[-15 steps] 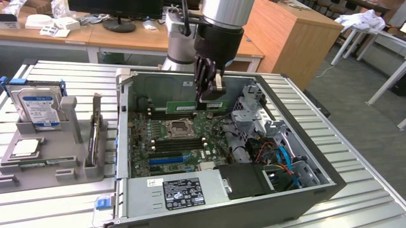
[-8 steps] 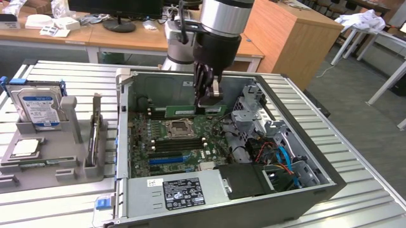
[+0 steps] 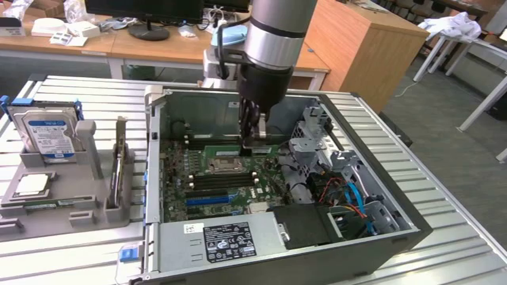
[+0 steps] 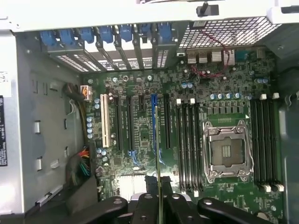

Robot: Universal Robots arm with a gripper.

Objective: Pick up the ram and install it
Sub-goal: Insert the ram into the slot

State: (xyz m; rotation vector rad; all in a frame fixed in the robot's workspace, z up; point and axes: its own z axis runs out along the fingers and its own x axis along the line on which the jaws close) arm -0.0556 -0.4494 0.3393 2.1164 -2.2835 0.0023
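My gripper (image 3: 257, 141) reaches down into the open computer case (image 3: 154, 178), just beyond the CPU socket (image 3: 224, 163). It is shut on the ram (image 4: 158, 175), a thin green stick seen edge-on between the dark fingers (image 4: 145, 189). In the exterior view the ram (image 3: 223, 149) shows as a green strip running from the fingertips toward that view's left. It hangs above the motherboard (image 4: 140, 140). The long black memory slots (image 4: 189, 144) lie on both sides of the CPU socket (image 4: 226, 149), apart from the stick.
A grey holder (image 3: 79, 196) on the exterior view's left carries a blue-labelled hard drive (image 3: 49, 133) and a square chip (image 3: 32, 185). Inside the case are the power supply (image 3: 225, 240), drive cage and coloured cables (image 3: 348, 196). Blue card clips (image 4: 103, 37) line one case wall.
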